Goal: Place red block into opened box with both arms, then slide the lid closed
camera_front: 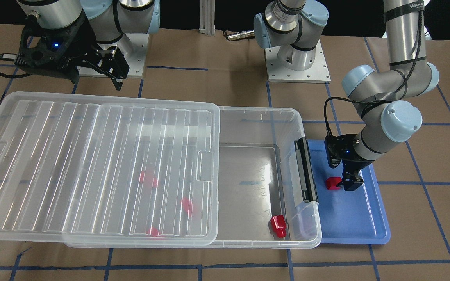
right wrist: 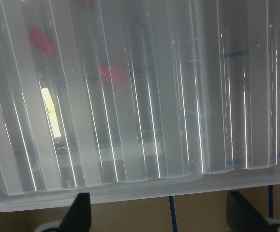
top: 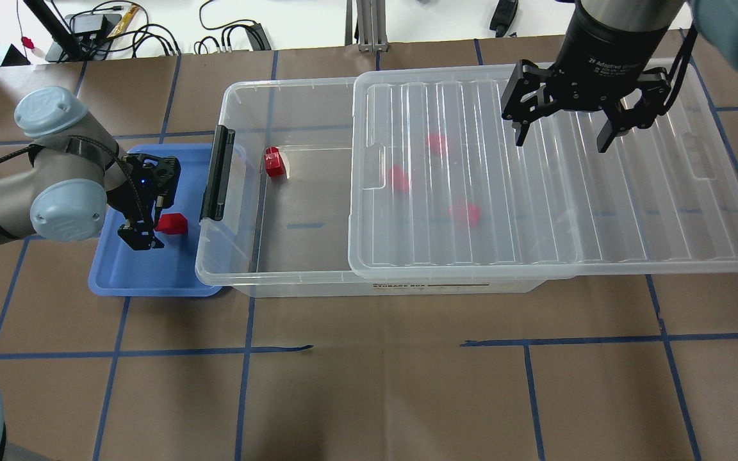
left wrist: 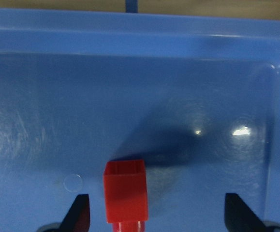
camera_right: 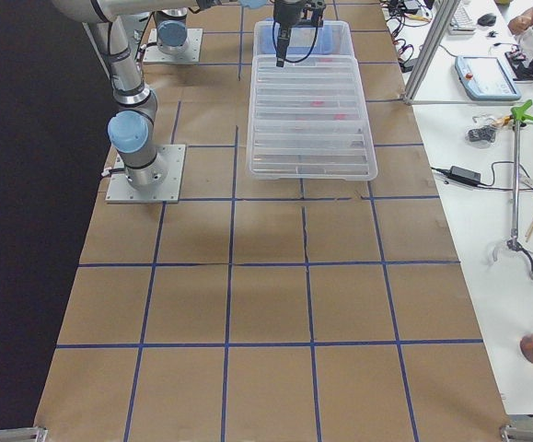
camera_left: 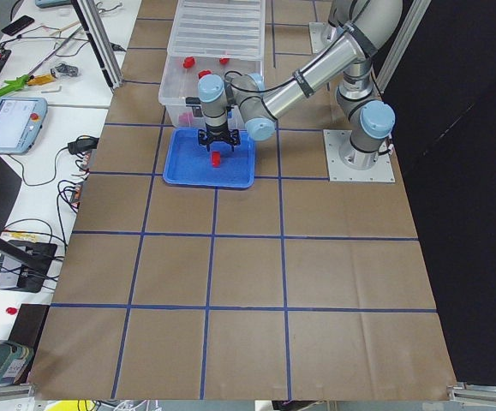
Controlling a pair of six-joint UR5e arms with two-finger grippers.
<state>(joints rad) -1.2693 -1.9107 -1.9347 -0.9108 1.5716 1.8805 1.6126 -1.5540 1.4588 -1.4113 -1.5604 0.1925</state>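
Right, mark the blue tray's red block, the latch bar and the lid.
red block [top: 172, 223], overhead view, top face.
latch bar [top: 216, 173], overhead view, mid-length.
lid [top: 535, 205], overhead view, ribbed middle.

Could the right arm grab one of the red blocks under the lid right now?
Probably not. The lid covers those three blocks, and the open right gripper hangs above it. The lid would have to move aside first.

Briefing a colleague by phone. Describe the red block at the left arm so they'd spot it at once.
Find the large clear plastic box; a flat blue plastic tray lies beside its black-latch end. On that tray, at the left arm's open black claw, sits a small glossy red plastic block. It is the only red block outside the box; the others lie inside it.
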